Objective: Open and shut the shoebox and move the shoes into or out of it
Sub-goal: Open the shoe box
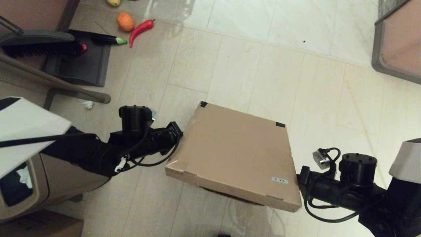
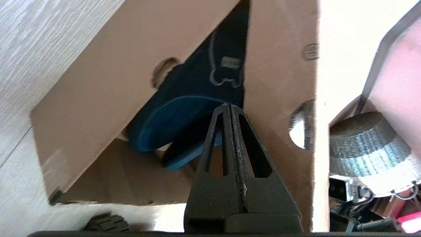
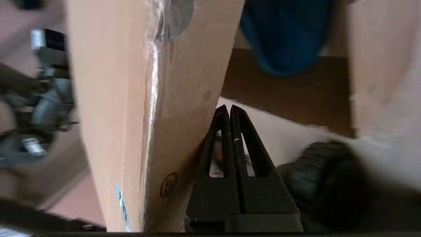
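The shoebox stands on the floor, its plain brown lid tilted up at the near edge, with dark tape at the far corners and a white sticker. My left gripper is at the box's left side and my right gripper at its right near corner. In the left wrist view the left gripper is shut with nothing in it, its tips in the gap under the lid beside the teal-blue shoes. The right gripper is also shut and empty, beside the lid's side flap. Two shoes show inside.
A dark dustpan with brush, an eggplant, a red pepper and an orange fruit lie far left. Furniture stands far right. A darker cardboard box sits near left. A woven basket is beyond the shoebox.
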Motion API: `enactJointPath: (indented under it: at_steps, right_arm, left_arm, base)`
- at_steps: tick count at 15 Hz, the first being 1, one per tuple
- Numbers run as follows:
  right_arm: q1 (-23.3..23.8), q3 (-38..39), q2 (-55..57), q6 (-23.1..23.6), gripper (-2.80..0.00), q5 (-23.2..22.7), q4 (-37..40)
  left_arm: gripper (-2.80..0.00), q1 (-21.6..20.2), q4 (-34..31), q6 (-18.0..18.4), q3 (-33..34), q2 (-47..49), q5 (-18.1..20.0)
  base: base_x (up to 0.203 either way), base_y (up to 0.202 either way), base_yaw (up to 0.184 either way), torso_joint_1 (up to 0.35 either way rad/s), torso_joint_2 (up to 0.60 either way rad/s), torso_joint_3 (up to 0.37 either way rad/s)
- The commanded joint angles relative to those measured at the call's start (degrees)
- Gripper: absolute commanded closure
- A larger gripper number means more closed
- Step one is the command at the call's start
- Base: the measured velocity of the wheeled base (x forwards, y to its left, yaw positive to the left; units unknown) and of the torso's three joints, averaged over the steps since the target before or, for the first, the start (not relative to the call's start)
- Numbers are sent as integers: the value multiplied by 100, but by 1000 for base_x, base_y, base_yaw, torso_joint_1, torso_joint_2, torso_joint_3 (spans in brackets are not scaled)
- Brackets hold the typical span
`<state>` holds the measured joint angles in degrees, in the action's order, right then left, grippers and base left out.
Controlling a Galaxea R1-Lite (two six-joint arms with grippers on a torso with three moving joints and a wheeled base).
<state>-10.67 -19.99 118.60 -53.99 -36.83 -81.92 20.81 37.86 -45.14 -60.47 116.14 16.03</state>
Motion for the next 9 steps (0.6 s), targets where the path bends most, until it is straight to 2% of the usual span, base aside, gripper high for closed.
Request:
enactJointPath:
  at_steps: [1,4,9]
  right_arm:
    - [-3,210,-21,-224,0,-37,-313]
    - [7,525,-86,-881,0,-162,-574]
    - [159,628,-205,-927,0,-585,-574]
  left_arm:
    - [0,11,-30,-30,-18,-166,14]
    - [0,27,-121,-97,-26,-250,14]
    - [0,28,-121,-144,-52,-276,5]
  base:
    - [0,0,0,0,0,0]
    - [0,0,0,0,0,0]
    - [0,0,0,0,0,0]
